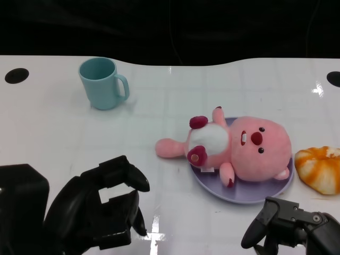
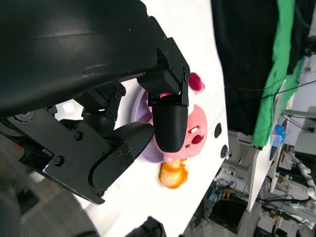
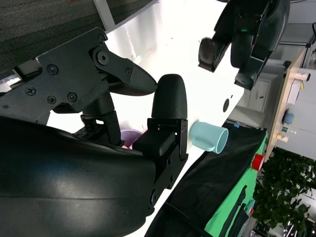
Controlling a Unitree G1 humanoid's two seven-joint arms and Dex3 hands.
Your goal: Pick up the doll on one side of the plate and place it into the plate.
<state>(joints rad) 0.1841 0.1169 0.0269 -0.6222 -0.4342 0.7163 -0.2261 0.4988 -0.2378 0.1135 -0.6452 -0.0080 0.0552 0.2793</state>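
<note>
A pink plush doll point(image 1: 241, 149) with a white belly lies on its back on the lilac plate point(image 1: 255, 194), its tail hanging over the plate's left rim onto the table. The left wrist view shows the doll point(image 2: 196, 129) and the plate point(image 2: 143, 111) partly hidden behind my own fingers. My left hand point(image 1: 98, 210) hovers at the front left, fingers apart and holding nothing, well left of the plate. At the front right my right hand point(image 1: 289, 228) sits just below the plate's near rim, also holding nothing. The right wrist view catches a sliver of the plate point(image 3: 129, 136).
A light blue mug point(image 1: 102, 83) stands at the back left; it also appears in the right wrist view as the mug point(image 3: 210, 137). An orange and white bun-shaped toy point(image 1: 320, 168) lies just right of the plate. Bare white table lies between my left hand and the plate.
</note>
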